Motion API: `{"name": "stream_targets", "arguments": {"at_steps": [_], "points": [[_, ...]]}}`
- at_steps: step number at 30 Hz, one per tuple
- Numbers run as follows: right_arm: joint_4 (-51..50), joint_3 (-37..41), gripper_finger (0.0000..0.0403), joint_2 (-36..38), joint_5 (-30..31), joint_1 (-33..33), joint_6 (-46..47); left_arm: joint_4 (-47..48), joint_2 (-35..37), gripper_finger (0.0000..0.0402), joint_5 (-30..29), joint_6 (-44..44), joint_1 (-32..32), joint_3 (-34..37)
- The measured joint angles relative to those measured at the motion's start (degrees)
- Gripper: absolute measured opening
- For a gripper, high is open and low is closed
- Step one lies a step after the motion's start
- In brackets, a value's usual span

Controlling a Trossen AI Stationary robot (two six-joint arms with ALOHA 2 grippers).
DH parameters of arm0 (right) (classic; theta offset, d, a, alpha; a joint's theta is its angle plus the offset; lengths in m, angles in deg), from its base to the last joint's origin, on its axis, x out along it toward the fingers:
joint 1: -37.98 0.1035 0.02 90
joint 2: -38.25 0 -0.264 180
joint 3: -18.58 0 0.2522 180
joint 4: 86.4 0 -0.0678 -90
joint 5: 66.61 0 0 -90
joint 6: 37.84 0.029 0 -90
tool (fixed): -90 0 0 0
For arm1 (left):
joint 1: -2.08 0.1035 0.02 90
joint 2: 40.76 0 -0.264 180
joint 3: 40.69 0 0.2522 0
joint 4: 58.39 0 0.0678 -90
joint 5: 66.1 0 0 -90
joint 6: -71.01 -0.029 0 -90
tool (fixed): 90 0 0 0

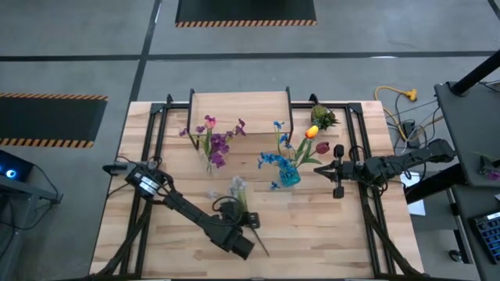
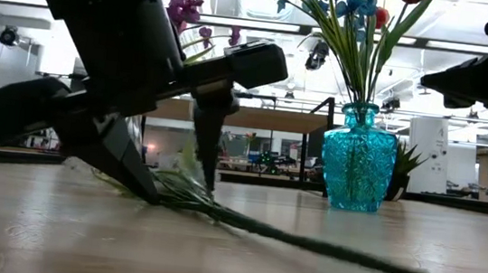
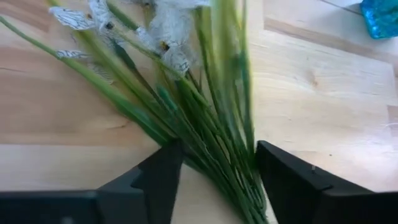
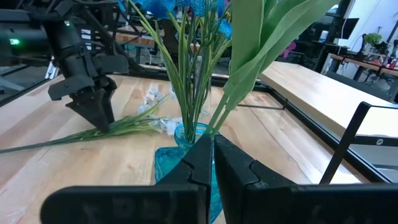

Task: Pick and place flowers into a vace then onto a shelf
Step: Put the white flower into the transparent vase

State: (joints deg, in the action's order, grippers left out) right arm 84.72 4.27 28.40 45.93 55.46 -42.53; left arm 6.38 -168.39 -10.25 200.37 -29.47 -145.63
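Pale wooden bench (image 1: pixel 328 226) under me, its planks bare around a white-bloomed flower (image 3: pixel 180 87) lying flat near the front middle. My left gripper (image 3: pixel 214 171) is down at the stem bundle, fingers (image 3: pixel 158 177) apart on either side of it and not yet closed. I judge the flower light, with a thin, springy bundle of stems and soft fabric blooms that would crush or slip, so the hold belongs on the bunched stems where they run closest together, well below the blooms. The turquoise glass vase (image 1: pixel 290 176) stands further back to the right, already holding blue, orange and red flowers; it looks hard, slick and easy to tip. My right gripper (image 4: pixel 213 163) hovers just beside it, fingers pressed together on nothing. The shelf (image 1: pixel 241 108) waits at the back edge.
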Motion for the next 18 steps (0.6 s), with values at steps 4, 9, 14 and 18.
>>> {"name": "stream_targets", "arguments": {"at_steps": [4, 9, 14, 18], "points": [[0.0, 0.0, 0.0008, 0.0, 0.0, 0.0, 0.0, 0.0, -0.1, 0.0145, 0.9, 0.1, 0.0, 0.8], [0.0, 0.0, 0.0009, 0.0, 0.0, 0.0, 0.0, -0.1, -0.2, 0.0094, 2.6, -0.9, 0.1, 1.2], [0.0, 0.0, 0.0009, 0.0, 0.0, 0.0, 0.0, -0.3, 0.6, 0.0056, 2.9, -3.1, -0.2, 1.4], [-0.1, 0.0, 0.0009, 0.0, 0.0, 0.0, 0.0, -0.2, 2.2, 0.0032, 3.3, -5.9, -0.5, 1.5]]}}
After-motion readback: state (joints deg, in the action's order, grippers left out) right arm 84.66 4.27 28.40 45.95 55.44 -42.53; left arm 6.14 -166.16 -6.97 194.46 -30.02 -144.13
